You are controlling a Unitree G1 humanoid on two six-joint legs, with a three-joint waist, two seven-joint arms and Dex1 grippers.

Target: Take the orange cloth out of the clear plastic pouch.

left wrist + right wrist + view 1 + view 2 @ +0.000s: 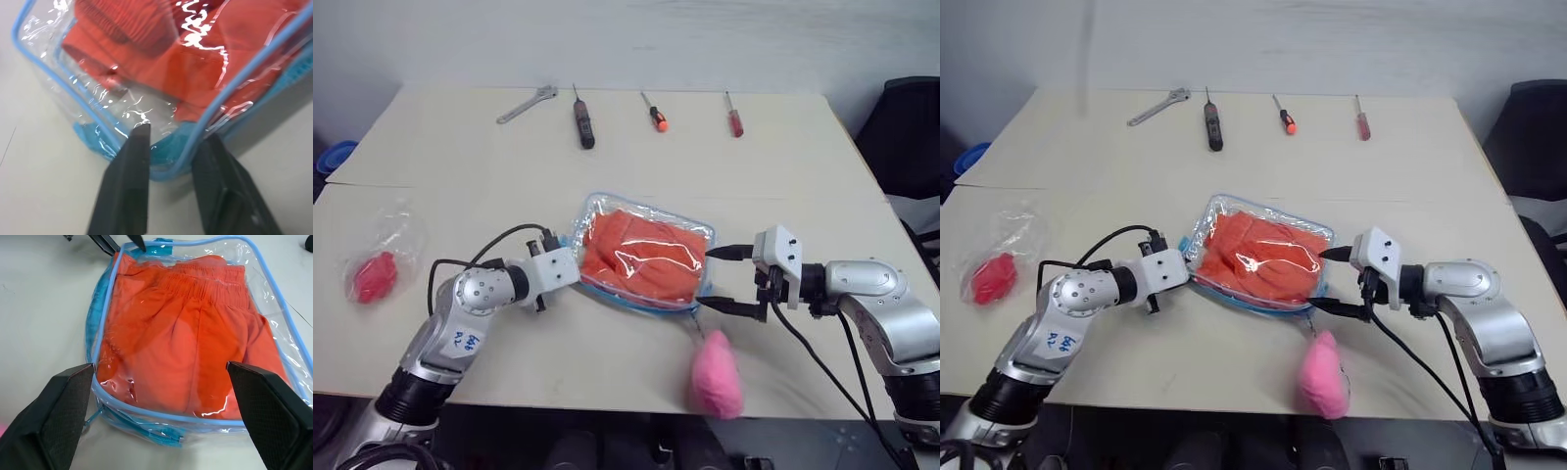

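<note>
The clear plastic pouch [597, 211] with light blue trim lies in the middle of the table, and the orange cloth [641, 257] is folded inside it. A pink plush charm [715, 372] is attached to the pouch and lies near the table's front edge. My left gripper [176, 134] is at the pouch's left end. Its fingers [139, 147] stand a little apart, either side of a blue-trimmed corner, so it is open. My right gripper [160, 368] is wide open at the pouch's right end, one finger [63, 416] at its near corner, the other over its end, and not touching.
A wrench [527, 105] and three screwdrivers [583, 122] [656, 116] [733, 117] lie in a row along the far side. A thin clear bag with a red item [377, 269] sits at the left. A black chair [906, 127] stands past the table's right edge.
</note>
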